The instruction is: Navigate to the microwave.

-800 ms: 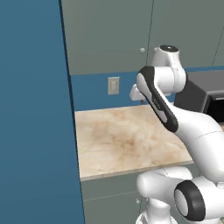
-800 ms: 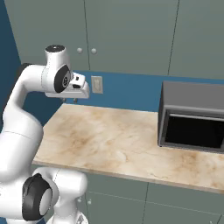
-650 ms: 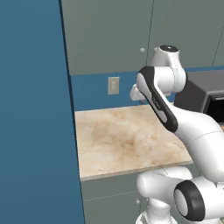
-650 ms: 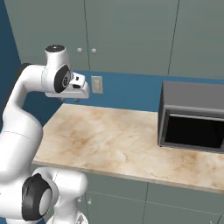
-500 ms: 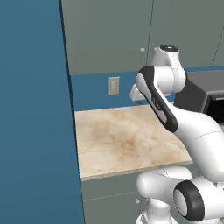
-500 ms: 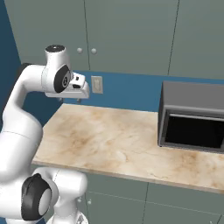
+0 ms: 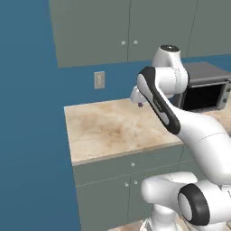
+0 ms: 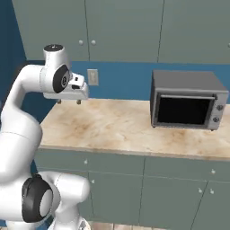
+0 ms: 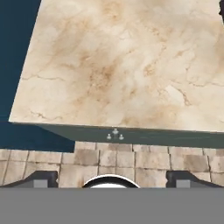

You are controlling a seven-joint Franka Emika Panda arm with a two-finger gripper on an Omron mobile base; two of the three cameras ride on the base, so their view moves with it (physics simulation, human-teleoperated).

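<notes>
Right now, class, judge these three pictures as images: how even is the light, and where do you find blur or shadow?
Left base view: flat even light, beige marble countertop slightly soft. Right base view: dark grey box appliance casts a faint shadow at its base. Hand view: marble veins crisp, no glare.

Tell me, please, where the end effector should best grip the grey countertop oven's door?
Probably the thin pale bar along the top edge of the oven's dark door, approached from the front. It runs horizontally, so fingers would close above and below it. The knobs sit to its right.
</notes>
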